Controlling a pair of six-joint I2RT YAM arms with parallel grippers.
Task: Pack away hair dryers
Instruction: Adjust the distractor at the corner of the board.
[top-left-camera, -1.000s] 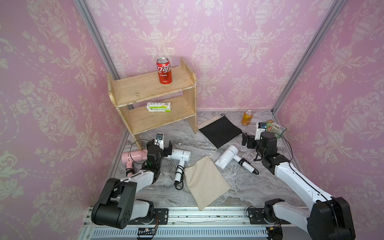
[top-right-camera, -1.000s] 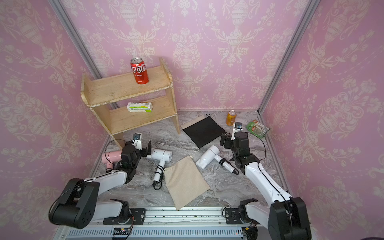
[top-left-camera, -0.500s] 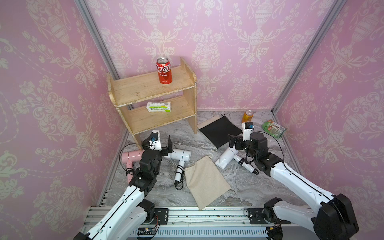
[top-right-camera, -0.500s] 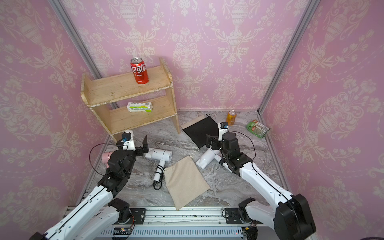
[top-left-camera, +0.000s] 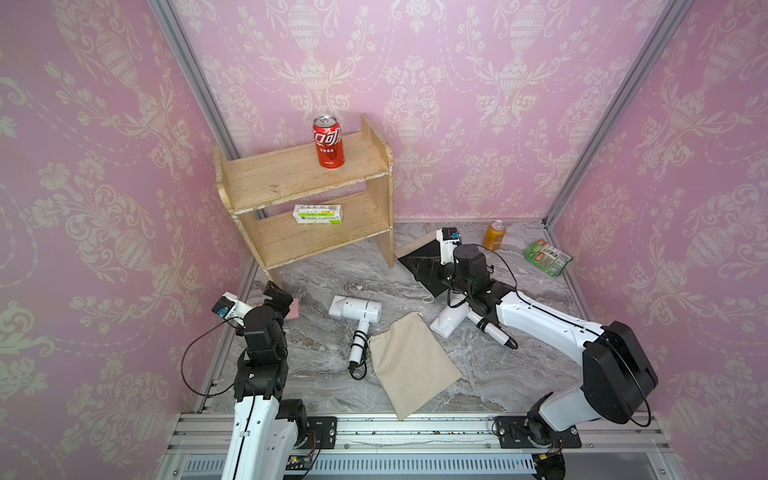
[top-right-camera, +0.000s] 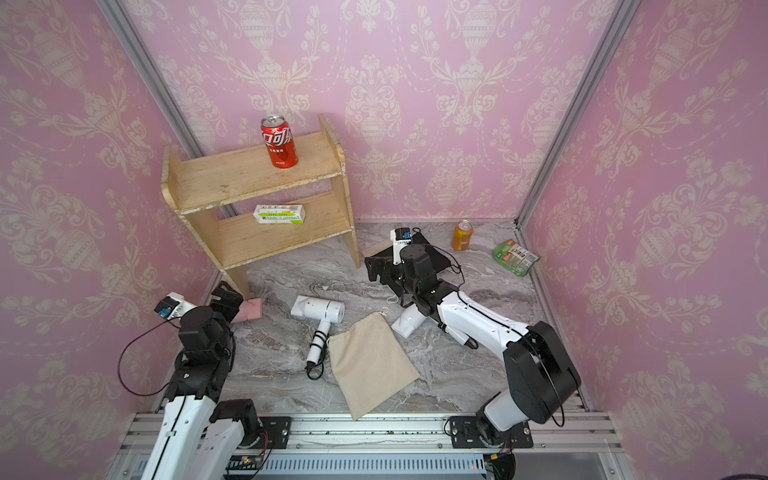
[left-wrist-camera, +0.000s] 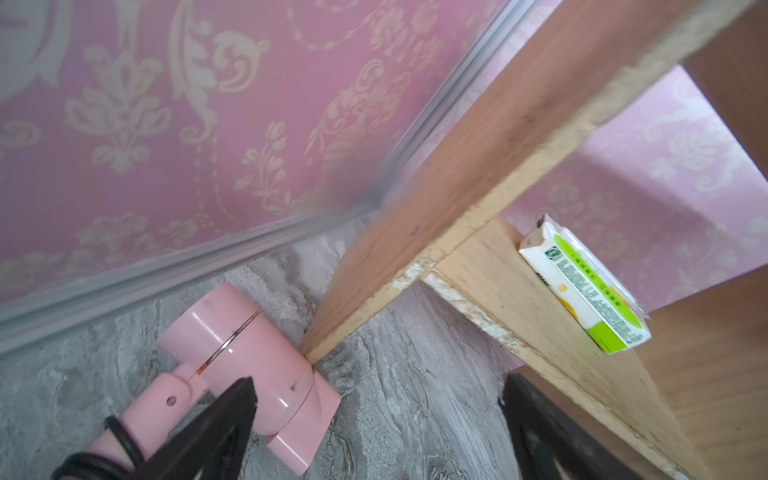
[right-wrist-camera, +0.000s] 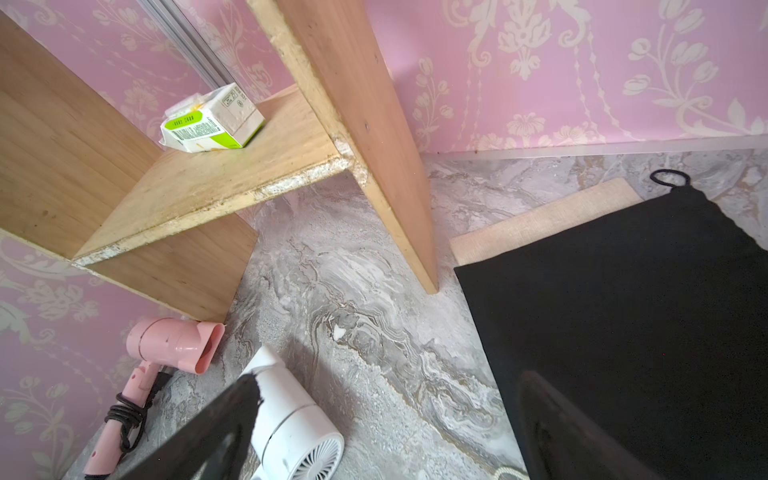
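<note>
Both top views: high, from front, looking down over whole table (top-left-camera: 332, 270). Wrist views: low, close to floor; both share shelf (left-wrist-camera: 498, 145) and pink dryer (left-wrist-camera: 241, 345).

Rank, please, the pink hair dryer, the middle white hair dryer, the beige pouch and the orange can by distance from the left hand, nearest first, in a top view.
From the left hand:
1. Pink hair dryer, right beside it.
2. Middle white hair dryer, in the middle.
3. Beige pouch, front centre.
4. Orange can, far back.
</note>
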